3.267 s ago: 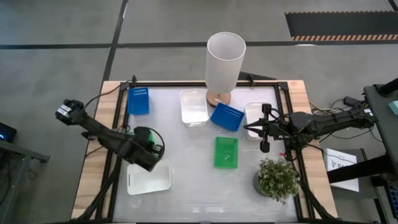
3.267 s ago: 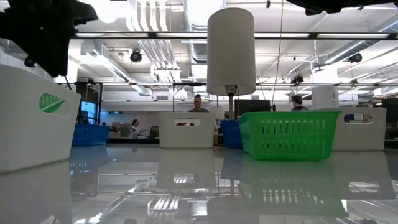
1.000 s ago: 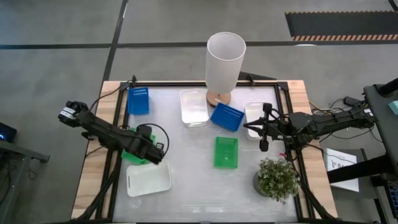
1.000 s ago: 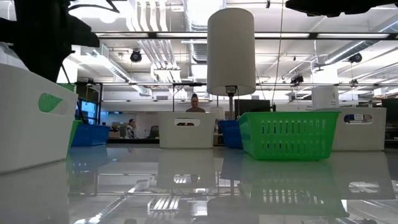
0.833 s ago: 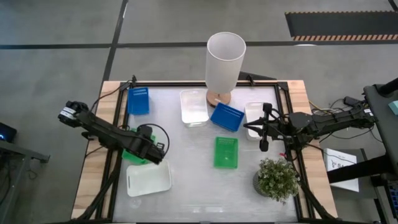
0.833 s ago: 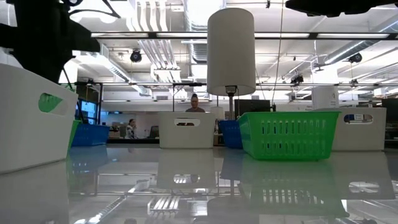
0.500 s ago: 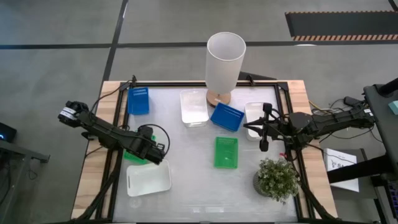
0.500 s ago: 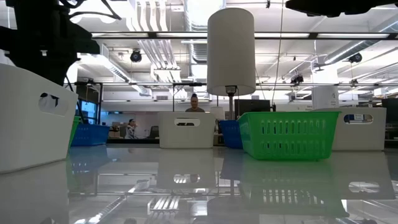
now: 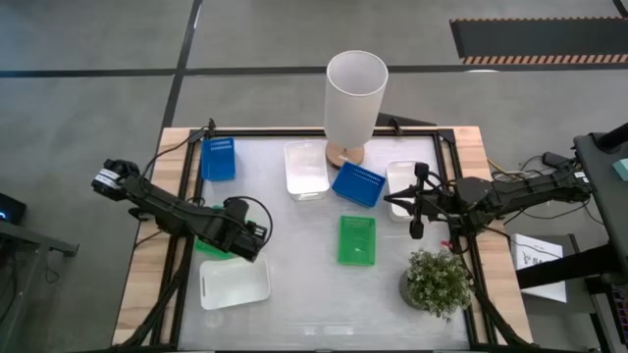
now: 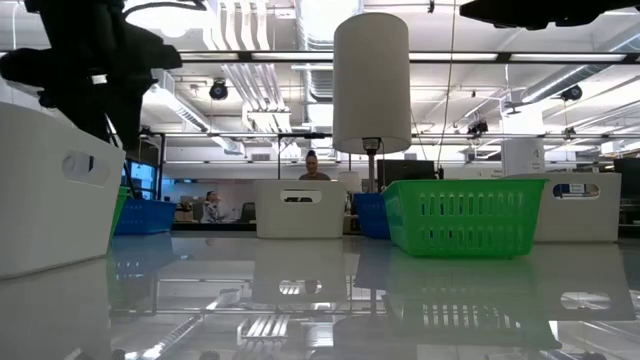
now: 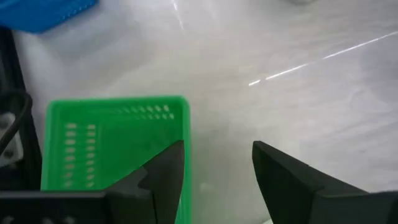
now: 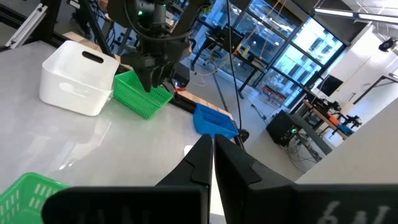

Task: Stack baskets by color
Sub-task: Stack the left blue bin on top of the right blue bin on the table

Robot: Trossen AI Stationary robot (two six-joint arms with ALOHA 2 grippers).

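Observation:
A green basket rests on the table at the left, just beyond a white basket. My left gripper hangs open over the green basket's edge, one finger over its rim, the other over bare table. The right wrist view shows this gripper pointing down at that basket. A second green basket sits mid-table. Two blue baskets and a white one sit farther back. My right gripper is shut and hovers level above a white basket at the right. My left gripper has one finger standing over the green basket's rim, coming from above and slanting down. I cannot tell whether that finger touches the rim. The basket sits flat on the table.
A tall white cylinder lamp stands at the far middle edge. A potted plant stands at the near right. Bare tabletop lies between the near white basket and the plant.
My left gripper has opened and let go of the green basket, tipping slightly while staying in place. The basket has settled lower onto the table behind the near white basket. My right arm has kept still.

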